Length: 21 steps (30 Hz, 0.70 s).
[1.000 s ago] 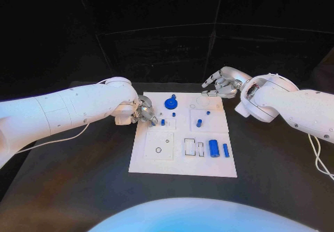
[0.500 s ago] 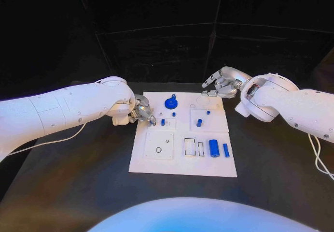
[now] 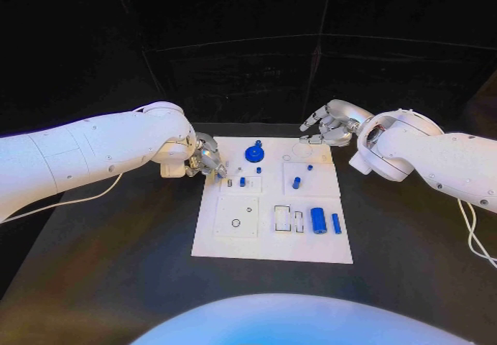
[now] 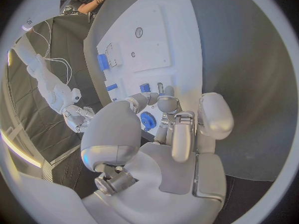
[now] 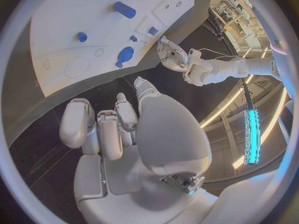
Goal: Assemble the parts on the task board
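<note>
Left hand (image 3: 204,162) sits at the board's (image 3: 259,244) far-left edge, fingers curled, can't tell if holding anything. Right hand (image 3: 330,123) over far-right corner, fingers curled, empty afaict. Blue parts (image 3: 319,220) lie on board.

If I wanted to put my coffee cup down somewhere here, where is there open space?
The black table is bare on both sides of the white task board and in front of it. On the board, its near strip, below the large blue cylinder, is bare. The far end is crowded: the left hand, right hand and blue disc sit there.
</note>
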### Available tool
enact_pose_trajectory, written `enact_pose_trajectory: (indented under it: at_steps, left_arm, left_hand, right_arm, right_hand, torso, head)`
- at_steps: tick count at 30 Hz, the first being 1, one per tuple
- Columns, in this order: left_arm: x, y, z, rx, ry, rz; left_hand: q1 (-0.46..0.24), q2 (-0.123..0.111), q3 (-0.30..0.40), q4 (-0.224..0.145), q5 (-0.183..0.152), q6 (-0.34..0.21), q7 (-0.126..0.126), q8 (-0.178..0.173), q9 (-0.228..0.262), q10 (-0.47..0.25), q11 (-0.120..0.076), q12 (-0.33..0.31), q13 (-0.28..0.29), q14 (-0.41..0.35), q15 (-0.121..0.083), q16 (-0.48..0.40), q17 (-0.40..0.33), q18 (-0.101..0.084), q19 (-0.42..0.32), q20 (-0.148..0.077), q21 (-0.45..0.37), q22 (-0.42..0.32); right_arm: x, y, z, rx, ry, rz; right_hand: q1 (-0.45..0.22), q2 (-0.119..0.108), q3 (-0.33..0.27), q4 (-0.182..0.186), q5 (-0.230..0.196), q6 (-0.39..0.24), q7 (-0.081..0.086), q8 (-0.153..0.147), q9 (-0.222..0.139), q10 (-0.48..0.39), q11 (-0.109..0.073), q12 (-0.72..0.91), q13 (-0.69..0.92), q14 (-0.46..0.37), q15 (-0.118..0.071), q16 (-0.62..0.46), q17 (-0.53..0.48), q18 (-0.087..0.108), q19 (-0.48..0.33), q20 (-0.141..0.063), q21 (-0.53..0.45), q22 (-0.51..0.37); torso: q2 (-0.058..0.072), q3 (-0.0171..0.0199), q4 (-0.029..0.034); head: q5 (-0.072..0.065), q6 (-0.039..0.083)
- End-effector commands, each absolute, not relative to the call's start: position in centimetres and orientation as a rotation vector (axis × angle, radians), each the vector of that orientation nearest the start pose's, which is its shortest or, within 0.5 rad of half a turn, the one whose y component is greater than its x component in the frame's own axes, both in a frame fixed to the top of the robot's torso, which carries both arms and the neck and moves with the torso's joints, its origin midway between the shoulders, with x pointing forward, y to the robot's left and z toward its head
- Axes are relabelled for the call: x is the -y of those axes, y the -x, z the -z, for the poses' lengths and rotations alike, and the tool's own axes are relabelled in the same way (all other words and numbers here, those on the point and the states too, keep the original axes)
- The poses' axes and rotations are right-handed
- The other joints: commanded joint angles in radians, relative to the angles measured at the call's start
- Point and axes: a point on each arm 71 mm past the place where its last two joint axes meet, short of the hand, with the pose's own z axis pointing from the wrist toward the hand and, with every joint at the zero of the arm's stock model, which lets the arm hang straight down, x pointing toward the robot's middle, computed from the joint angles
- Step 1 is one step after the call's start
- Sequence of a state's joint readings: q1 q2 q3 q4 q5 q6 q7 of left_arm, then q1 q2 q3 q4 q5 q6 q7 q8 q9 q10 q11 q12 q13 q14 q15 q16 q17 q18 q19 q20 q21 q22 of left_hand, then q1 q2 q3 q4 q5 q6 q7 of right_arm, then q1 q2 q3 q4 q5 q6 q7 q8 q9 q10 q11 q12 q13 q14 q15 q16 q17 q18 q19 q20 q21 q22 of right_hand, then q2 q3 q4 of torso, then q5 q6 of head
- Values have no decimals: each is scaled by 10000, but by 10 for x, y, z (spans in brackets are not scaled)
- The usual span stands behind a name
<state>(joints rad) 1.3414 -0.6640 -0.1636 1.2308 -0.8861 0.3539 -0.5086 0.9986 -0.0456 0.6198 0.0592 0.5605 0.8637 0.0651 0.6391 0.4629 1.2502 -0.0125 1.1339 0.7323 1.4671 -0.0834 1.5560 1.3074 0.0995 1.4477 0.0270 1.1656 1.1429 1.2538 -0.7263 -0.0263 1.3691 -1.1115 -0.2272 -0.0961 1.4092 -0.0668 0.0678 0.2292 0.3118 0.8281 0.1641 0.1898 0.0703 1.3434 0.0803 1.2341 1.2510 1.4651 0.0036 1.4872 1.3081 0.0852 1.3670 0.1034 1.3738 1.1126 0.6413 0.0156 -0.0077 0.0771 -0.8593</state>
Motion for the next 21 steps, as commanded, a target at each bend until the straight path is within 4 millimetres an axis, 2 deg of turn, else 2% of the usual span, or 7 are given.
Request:
enact_pose_trajectory:
  at_steps: [1,6,9,12,14,18,21]
  left_arm:
    - [-211,-522,220,-26357,1491,3592]
    - [-207,-525,217,-27304,946,3725]
    - [-204,-526,215,-27927,377,3598]
    - [-200,-528,215,-28457,3,3335]
    - [-197,-530,214,-28682,-158,3152]
    - [-191,-535,214,-28845,-378,2734]
    - [-186,-539,214,-28763,-487,2437]
  left_hand:
    - [28,181,1024,-998,-121,31,38,49,-23,-97,9,-56,-41,886,74,-74,1962,22,-76,22,-82,-50]
    - [155,418,1102,-929,-1389,-179,98,37,-41,-269,69,-193,-237,861,121,-116,1856,52,-141,66,-254,-185]
    - [173,493,1150,-879,-1804,-275,129,68,-30,-376,104,-264,-355,854,145,-128,1829,67,-172,90,-335,-248]
    - [318,758,1435,-841,-3688,-533,178,122,10,-531,145,-330,-471,851,174,-132,1826,75,-216,130,-438,-317]
    - [357,889,1627,-779,-4528,-694,219,205,65,-709,189,-429,-660,841,215,-143,1799,96,-251,150,-527,-389]
    - [327,962,1797,-652,-5080,-909,261,465,233,-824,231,-396,-727,842,254,-137,1815,100,-246,194,-539,-379]
    - [285,980,1784,-560,-5137,-993,258,582,331,-818,225,-337,-672,845,245,-130,1834,101,-245,190,-547,-380]
  right_arm:
    - [186,-524,170,-17856,-1283,-7912]
    - [185,-525,170,-17868,-1273,-7921]
    - [184,-525,171,-17871,-1267,-7929]
    - [183,-525,171,-17872,-1257,-7943]
    - [183,-525,171,-17873,-1249,-7956]
    - [182,-525,171,-17870,-1239,-7971]
    - [181,-525,171,-17871,-1231,-7983]
  right_hand:
    - [-39,33,-66,-10,63,75,4,38,-11,11,-63,14,-8,697,-78,-53,1016,24,-45,-20,-48,-12]
    - [-28,32,-73,-23,69,74,2,46,-15,14,-66,23,-4,696,-81,-59,1009,24,-46,-24,-53,-17]
    - [-28,32,-73,-23,69,74,2,46,-15,14,-66,23,-4,696,-81,-59,1009,24,-46,-24,-53,-17]
    - [-28,32,-73,-23,69,74,2,46,-15,14,-66,23,-4,696,-81,-59,1009,24,-46,-24,-53,-17]
    - [-28,32,-73,-23,69,74,2,46,-15,14,-66,23,-4,696,-81,-59,1009,24,-46,-24,-53,-17]
    - [-28,32,-73,-23,69,74,2,46,-15,14,-66,23,-4,696,-81,-59,1009,24,-46,-24,-53,-17]
    - [-28,32,-73,-23,69,74,2,46,-15,14,-66,23,-4,696,-81,-59,1009,24,-46,-24,-53,-17]
  torso:
    - [11,5,-11]
    - [4,-1,-11]
    - [11,0,-10]
    - [12,5,-14]
    - [8,9,-15]
    - [4,7,-12]
    - [8,7,-9]
  head:
    - [4,-14]
    - [-18,-23]
    - [-19,-29]
    - [-15,-44]
    - [-4,-43]
    - [-6,-47]
    - [13,-59]
